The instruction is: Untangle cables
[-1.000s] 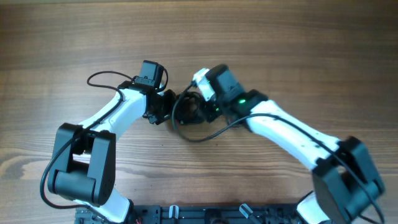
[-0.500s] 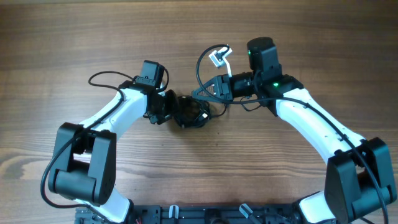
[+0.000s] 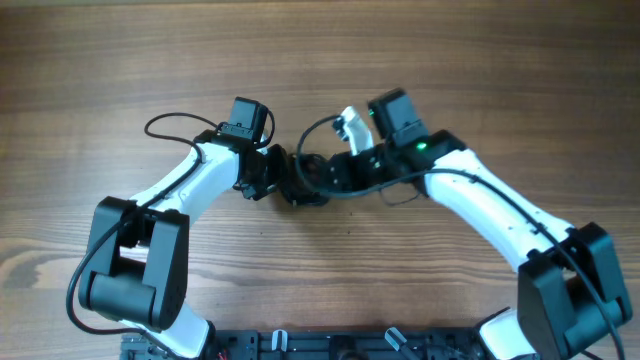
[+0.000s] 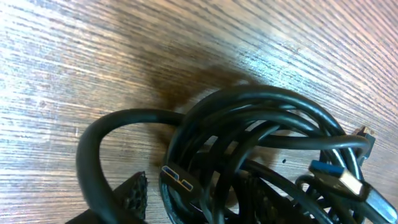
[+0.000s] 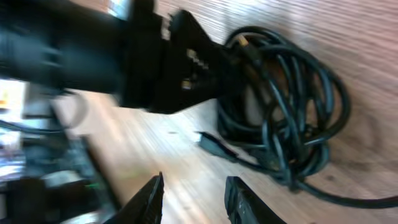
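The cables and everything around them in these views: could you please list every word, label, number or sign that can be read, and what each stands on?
No text can be read in any view.
Cables: no print shows on them.
Small plug: tiny blue and orange marks, too small to read.
Yellow patch at the left edge of the right wrist view: too blurred to read.

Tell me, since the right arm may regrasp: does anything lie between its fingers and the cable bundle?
Nothing foreign. In the right wrist view only bare table and one loose plug end lie between the right gripper and the cable bundle.
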Available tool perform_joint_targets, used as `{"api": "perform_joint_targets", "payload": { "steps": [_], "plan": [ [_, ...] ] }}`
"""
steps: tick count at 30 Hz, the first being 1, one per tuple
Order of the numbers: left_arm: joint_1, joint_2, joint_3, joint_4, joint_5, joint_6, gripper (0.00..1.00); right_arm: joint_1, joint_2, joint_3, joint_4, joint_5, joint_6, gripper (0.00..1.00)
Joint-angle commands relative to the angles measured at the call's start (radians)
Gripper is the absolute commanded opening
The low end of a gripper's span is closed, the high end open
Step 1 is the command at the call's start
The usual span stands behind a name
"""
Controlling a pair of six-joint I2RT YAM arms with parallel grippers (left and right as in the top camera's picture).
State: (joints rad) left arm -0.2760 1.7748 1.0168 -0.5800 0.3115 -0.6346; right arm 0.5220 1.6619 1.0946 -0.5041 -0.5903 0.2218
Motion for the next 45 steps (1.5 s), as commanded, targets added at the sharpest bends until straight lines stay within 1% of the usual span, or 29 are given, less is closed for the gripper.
{"api": "perform_joint_targets", "payload": {
  "steps": [1, 4, 10, 13, 17, 19, 20, 26, 29, 35, 39, 41, 42, 45],
  "plan": [
    [-0.004, 0.010, 0.002, 0.002, -0.016, -0.002, 0.54, 0.103, -0.016, 0.003, -0.005, 0.343, -0.095, 0.35],
    [-0.004, 0.010, 0.002, 0.002, -0.016, -0.002, 0.55, 0.163, -0.016, 0.003, 0.001, 0.504, -0.095, 0.35],
    [-0.004, 0.010, 0.002, 0.002, -0.016, -0.002, 0.55, 0.169, 0.018, 0.003, 0.013, 0.519, -0.090, 0.35],
    [-0.004, 0.010, 0.002, 0.001, -0.016, -0.002, 0.55, 0.169, 0.065, 0.003, 0.021, 0.496, -0.089, 0.35],
    [-0.004, 0.010, 0.002, 0.002, -0.016, -0.002, 0.56, 0.168, 0.073, 0.003, 0.059, 0.486, -0.089, 0.35],
    [-0.004, 0.010, 0.002, 0.002, -0.016, -0.002, 0.55, 0.168, 0.073, 0.005, 0.074, 0.412, -0.089, 0.35],
    [-0.004, 0.010, 0.002, 0.001, -0.016, -0.002, 0.55, 0.167, 0.073, 0.005, 0.076, 0.375, -0.088, 0.35],
    [-0.004, 0.010, 0.002, 0.001, -0.016, -0.002, 0.56, 0.164, 0.073, 0.005, 0.055, 0.366, -0.086, 0.34],
    [-0.004, 0.010, 0.002, 0.001, -0.016, -0.002, 0.55, 0.164, 0.073, 0.005, 0.043, 0.283, -0.087, 0.34],
    [-0.004, 0.010, 0.002, 0.002, -0.016, -0.002, 0.55, 0.164, 0.073, 0.006, 0.074, 0.267, -0.084, 0.35],
    [-0.004, 0.010, 0.002, 0.001, -0.016, -0.002, 0.55, 0.164, 0.071, 0.008, 0.069, 0.266, -0.051, 0.35],
    [-0.004, 0.010, 0.002, 0.002, -0.016, -0.002, 0.55, 0.164, 0.072, 0.008, 0.047, 0.266, -0.023, 0.33],
    [-0.004, 0.010, 0.002, 0.001, -0.016, -0.002, 0.55, 0.164, 0.072, 0.008, 0.018, 0.267, -0.010, 0.31],
    [-0.004, 0.010, 0.002, 0.001, -0.016, -0.002, 0.55, 0.164, 0.074, 0.006, -0.026, 0.309, -0.010, 0.31]
  ]
}}
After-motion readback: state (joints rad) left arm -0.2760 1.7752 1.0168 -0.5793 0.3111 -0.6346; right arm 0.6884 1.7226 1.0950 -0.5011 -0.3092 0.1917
